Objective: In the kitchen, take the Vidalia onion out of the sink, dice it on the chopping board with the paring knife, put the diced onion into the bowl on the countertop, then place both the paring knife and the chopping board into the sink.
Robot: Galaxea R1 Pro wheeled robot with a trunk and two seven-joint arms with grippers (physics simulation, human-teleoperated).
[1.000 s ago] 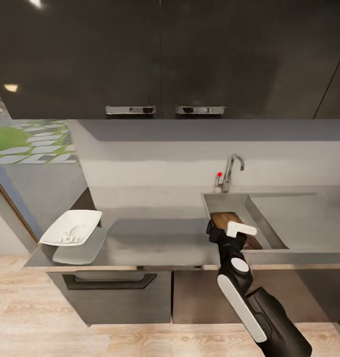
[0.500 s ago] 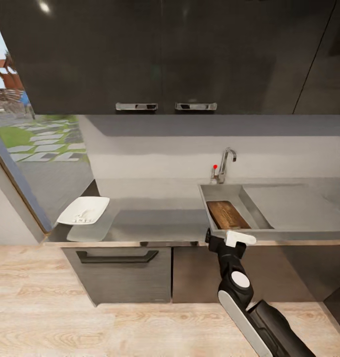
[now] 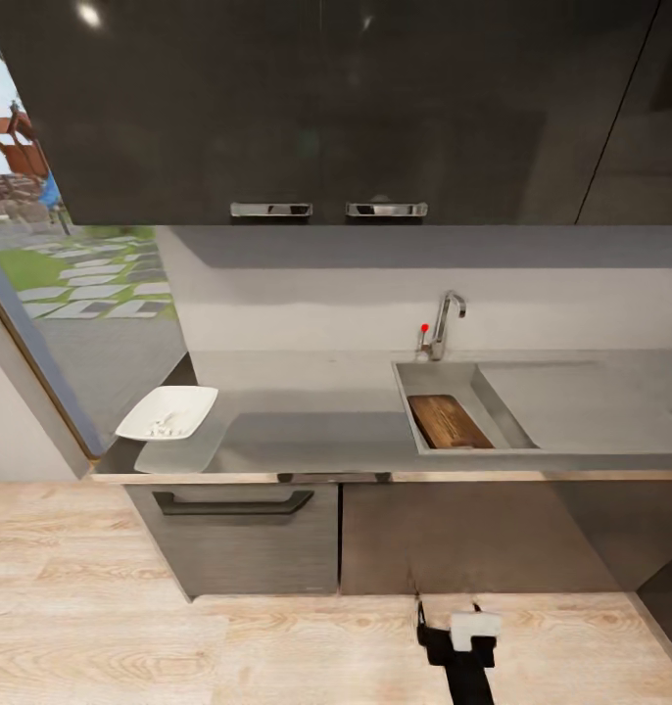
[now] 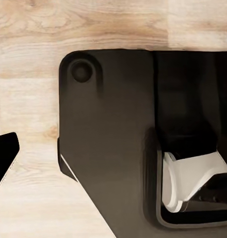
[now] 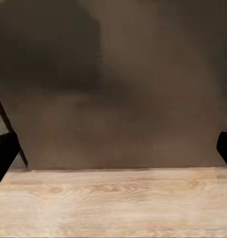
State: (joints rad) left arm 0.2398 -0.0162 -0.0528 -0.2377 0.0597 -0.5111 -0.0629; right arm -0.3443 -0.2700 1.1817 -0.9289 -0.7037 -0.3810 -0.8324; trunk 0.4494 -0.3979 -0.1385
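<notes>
head view. the countertop (image 3: pixel 307 431) is seen running grey across the frame, over dark cabinets with a bar handle (image 3: pixel 233 504). the sink (image 3: pixel 452 375) is set in its right half, with the tap (image 3: pixel 444 323) and a red knob behind the basin. the board (image 3: pixel 450 422) lies inside the basin, along its near wall. the bowl (image 3: pixel 168 412) rests at the far left end of the countertop, well apart from the sink, with pale bits visible in it, judged to be the diced onion. the knife is not made out; whether it lies in the basin cannot be told. the right gripper (image 3: pixel 456 627) is seen low at the frame's bottom edge, over the wood floor (image 3: pixel 111 636), well clear of the counter and holding nothing; its spread is not readable here.

judgement: with the board in the sink, the task looks close to its end. if the knife is still to be placed, a check of the basin is advised first.

left wrist view. the robot's own dark base (image 4: pixel 123 139) and floor planks are shown; the left gripper's state cannot be told.

right wrist view. a dark cabinet front (image 5: pixel 113 84) meeting the floor is shown close up, a detail also given by the head view. two dark fingertips (image 5: pixel 4 153) stand at opposite edges, so the jaws are set wide apart, empty.
</notes>
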